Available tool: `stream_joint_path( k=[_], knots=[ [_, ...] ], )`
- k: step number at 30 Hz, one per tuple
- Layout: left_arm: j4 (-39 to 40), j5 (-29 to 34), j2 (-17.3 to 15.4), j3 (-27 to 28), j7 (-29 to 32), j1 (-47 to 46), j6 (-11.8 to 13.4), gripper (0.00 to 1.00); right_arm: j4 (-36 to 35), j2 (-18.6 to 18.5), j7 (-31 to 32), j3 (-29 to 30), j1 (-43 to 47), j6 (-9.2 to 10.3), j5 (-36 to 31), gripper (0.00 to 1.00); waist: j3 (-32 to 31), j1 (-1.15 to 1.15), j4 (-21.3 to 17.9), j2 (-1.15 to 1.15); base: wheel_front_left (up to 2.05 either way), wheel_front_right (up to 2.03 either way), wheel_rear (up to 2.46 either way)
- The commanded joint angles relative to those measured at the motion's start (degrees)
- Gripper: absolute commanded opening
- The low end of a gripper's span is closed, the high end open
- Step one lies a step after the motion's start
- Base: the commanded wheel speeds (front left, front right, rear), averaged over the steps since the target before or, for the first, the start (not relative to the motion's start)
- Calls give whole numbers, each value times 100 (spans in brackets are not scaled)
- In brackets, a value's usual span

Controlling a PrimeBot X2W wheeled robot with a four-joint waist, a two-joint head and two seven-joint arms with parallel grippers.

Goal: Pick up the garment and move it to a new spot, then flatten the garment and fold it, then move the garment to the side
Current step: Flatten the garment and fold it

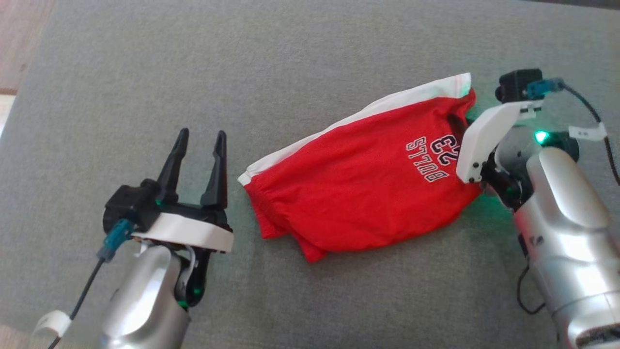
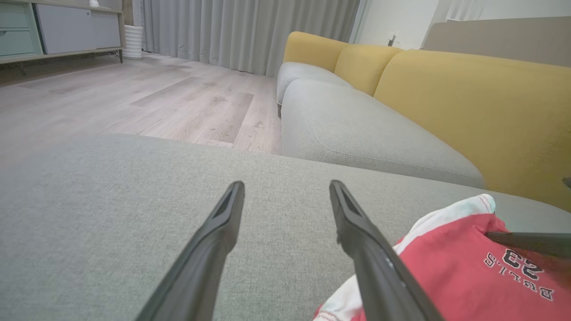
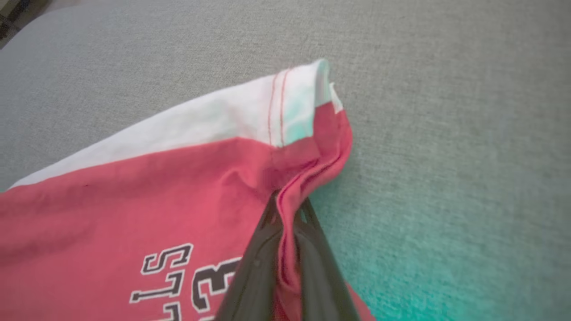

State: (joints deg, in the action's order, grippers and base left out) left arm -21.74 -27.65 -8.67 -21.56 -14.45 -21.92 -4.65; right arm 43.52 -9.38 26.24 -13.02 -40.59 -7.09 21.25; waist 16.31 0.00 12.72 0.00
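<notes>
Right wrist view: R gripper (image 3: 287,205) pinched tight on a bunched red fold of the garment (image 3: 134,187), near its white-trimmed corner; cloth ridge squeezed btw the fingers.
Head view: garment lies fairly flat on grey cushion (image 1: 145,72), roughly mid-surface, print side up; R arm at its right edge.
L gripper (image 1: 202,132): fingers apart, nothing in them, just beside garment's left end, looks clear of it.
Step (my read): folding the flattened garment; not lifted yet.
Risk 1: grip looks thin, edge fold only, so it could slip out on lift, esp. w/ a fast pull.
Risk 2: one-point hold, so the rest prob. hangs & drags on cushion, bunching up during the fold.
Risk 3: L fingers close by; swinging cloth may snag on them.
</notes>
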Motion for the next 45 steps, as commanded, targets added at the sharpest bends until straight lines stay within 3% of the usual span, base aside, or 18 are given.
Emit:
stream_joint_path(
  k=[1, 6, 13, 25, 32, 39, 45],
  knots=[
    [132, 70, -97, 318, -54, -112, -32, 100, -214, 89, -50, -73, 207, -40, 19, 0, -75, 0, -88, 0, 0, 0, 0],
    [117, 154, -161, 510, -54, -21, -84, 100, -682, 2, -132, 227, 417, -40, 62, 0, -274, 0, -380, 0, 0, 0, 0],
    [95, 231, -301, 691, -54, 154, -109, 100, -1496, -273, -84, 1074, 883, -40, -454, 0, -573, 0, -806, 0, 0, 0, 0],
    [0, 295, -277, 617, -54, 395, -140, 100, -2385, -531, 220, 1848, 1527, -40, -1349, 0, -968, 0, -967, 0, 0, 0, 0],
    [-150, 277, -251, 507, -54, 472, -162, 100, -2731, -441, 632, 1346, 1475, -40, -1419, 0, -1107, 0, -880, 0, 0, 0, 0],
    [-187, 269, -245, 477, -54, 435, -161, 100, -2779, 27, 921, 198, 1253, -40, -1081, 0, -1118, 0, -800, 0, 0, 0, 0],
    [-217, 248, -188, 401, -51, 389, -171, 100, -2344, 407, 970, -623, 923, -40, -841, 0, -1031, 0, -653, 0, 0, 0, 0]
  ],
)
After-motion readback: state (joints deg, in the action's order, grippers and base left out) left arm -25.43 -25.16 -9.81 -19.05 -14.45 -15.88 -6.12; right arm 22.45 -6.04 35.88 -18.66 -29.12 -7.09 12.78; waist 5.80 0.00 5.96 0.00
